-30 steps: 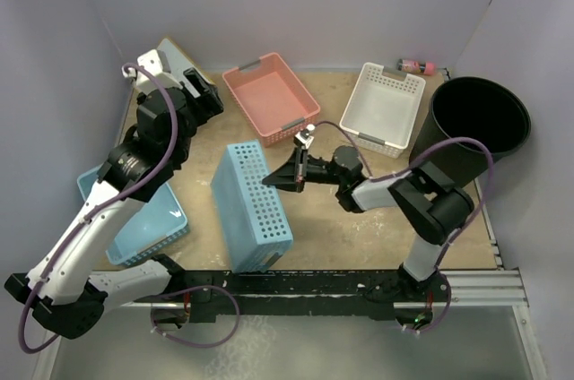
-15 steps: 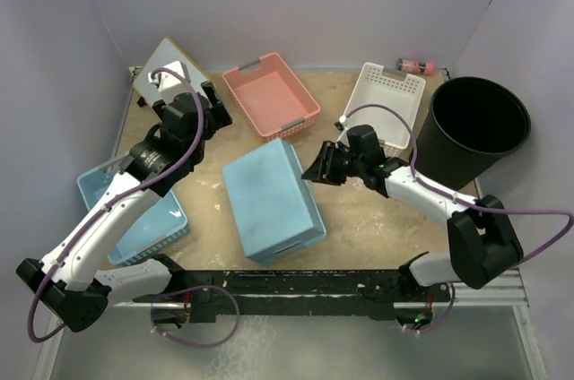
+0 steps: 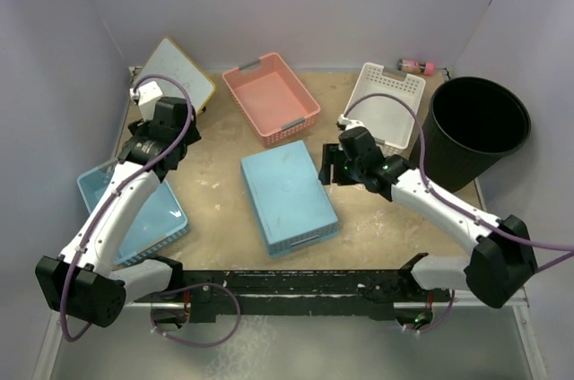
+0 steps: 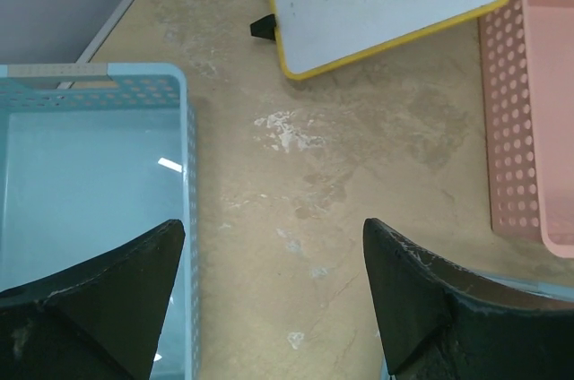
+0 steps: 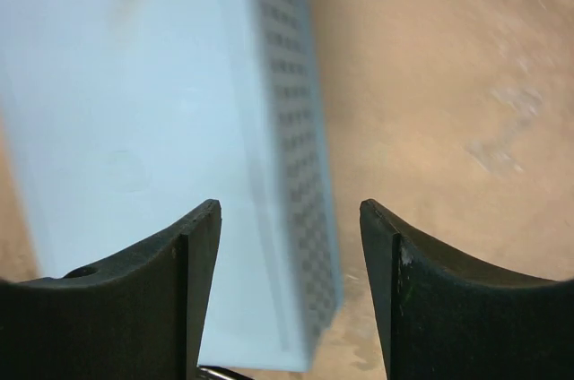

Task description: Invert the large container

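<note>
1. The large blue container lies upside down, mouth down, in the middle of the desk [image 3: 377,223].
2. The left fingers [image 4: 269,241] are wide apart and hold nothing.
3. The right fingers [image 5: 289,214] are apart and empty, over the overturned blue container [image 3: 289,199].

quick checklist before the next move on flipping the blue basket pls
1. Right gripper free: ok, jaws apart, nothing between, over the edge of the upturned light blue plastic basket.
2. Left gripper free: ok, open and empty.
3. Large light blue plastic basket upside down, mouth down: ok, already turned.
4. Basket empty: cannot tell, the inside is hidden.
5. Clear way to the basket: ok, nothing stands between it and the right gripper.
6. Room to tip: cannot tell how much there is from these views; the basket lies turned over in the middle of the table.
</note>
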Available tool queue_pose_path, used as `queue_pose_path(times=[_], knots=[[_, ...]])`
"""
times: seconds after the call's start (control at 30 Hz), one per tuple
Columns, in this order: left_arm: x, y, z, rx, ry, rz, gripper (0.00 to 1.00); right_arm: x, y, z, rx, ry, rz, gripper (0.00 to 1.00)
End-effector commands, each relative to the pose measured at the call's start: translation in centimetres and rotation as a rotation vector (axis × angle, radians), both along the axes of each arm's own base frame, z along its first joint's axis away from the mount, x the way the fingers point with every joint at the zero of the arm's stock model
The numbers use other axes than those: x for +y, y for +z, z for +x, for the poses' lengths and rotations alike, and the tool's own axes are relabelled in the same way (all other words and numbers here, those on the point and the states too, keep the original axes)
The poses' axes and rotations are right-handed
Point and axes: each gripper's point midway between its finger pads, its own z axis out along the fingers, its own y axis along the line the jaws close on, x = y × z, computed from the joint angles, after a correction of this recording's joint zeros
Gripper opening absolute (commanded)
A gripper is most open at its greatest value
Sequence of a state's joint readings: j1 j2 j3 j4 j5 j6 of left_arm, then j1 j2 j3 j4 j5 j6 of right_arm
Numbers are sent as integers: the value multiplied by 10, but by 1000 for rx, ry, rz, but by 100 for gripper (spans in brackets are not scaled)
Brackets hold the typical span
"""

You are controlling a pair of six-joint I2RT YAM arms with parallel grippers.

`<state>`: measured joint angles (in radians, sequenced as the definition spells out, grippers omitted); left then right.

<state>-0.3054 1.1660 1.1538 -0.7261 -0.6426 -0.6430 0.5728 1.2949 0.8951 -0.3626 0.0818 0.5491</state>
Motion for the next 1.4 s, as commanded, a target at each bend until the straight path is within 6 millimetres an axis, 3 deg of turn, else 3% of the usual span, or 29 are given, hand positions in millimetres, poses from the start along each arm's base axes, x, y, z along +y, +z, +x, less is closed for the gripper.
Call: queue_pose_path(times=[0.0, 0.1, 0.27, 0.37, 0.47, 0.53, 0.67, 0.77, 0.93, 1.17, 1.37], knots=[[25, -8, -7, 41, 63, -30, 78, 48, 68, 13, -261, 109, 7, 66], [37, -24, -10, 71, 107, -92, 79, 94, 79, 6, -297, 235, 37, 67], [63, -43, -21, 119, 205, -126, 77, 170, 80, -19, -338, 445, -24, 68], [71, -62, -26, 162, 223, -172, 76, 198, 73, -29, -377, 505, -125, 69], [69, -80, -27, 191, 219, -215, 76, 212, 58, -29, -383, 525, -243, 69], [66, -89, -25, 202, 207, -231, 76, 211, 46, -24, -376, 506, -320, 69], [54, -114, -25, 238, 162, -280, 73, 189, 20, -22, -320, 453, -447, 69], [46, -131, -26, 270, 133, -309, 71, 171, 13, -21, -320, 421, -508, 68], [28, -144, -28, 293, 60, -347, 68, 148, 11, -27, -304, 378, -530, 68], [-6, -151, -32, 334, -25, -296, 64, 148, 30, -38, -297, 381, -418, 68], [-10, -157, -35, 340, -32, -302, 27, 138, 58, -25, -352, 317, -351, 71]])
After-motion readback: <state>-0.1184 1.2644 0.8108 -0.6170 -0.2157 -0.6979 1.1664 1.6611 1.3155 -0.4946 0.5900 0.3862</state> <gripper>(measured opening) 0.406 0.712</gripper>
